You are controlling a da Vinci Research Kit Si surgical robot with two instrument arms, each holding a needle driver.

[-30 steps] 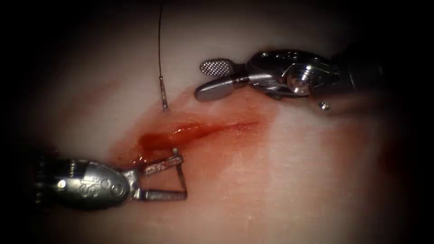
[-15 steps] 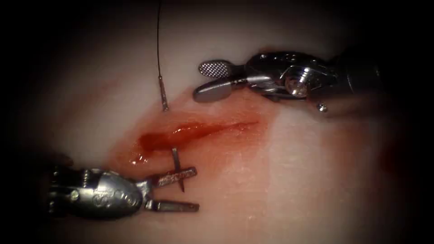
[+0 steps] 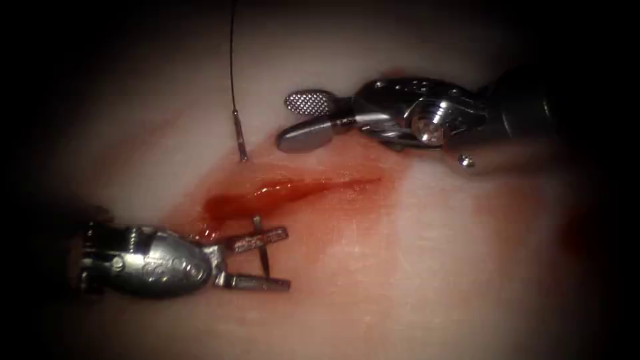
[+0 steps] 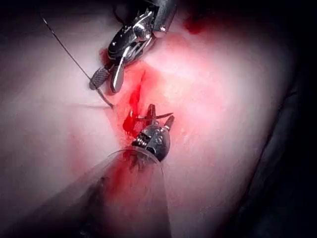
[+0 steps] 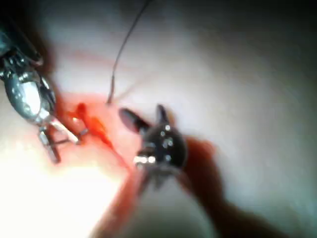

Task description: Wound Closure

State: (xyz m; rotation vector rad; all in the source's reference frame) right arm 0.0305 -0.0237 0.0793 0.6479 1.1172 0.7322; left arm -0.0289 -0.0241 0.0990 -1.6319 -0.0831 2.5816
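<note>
The needle [image 3: 260, 243] passes through the tissue [image 3: 427, 267], swaged end far of the cut [image 3: 287, 193], tip emerging on the near side between the left end effector [image 3: 283, 259], whose jaws stand apart around it, holding nothing. The right end effector [image 3: 293, 120] hangs open and empty, just right of the thread [image 3: 233, 60]. Risk: a closure off the needle body would miss or pinch tissue.

needle [image 3: 261, 245]: in tissue [image 3: 413, 267], tip out below cut [image 3: 287, 193], swaged end above it trailing thread [image 3: 233, 60].
</note>
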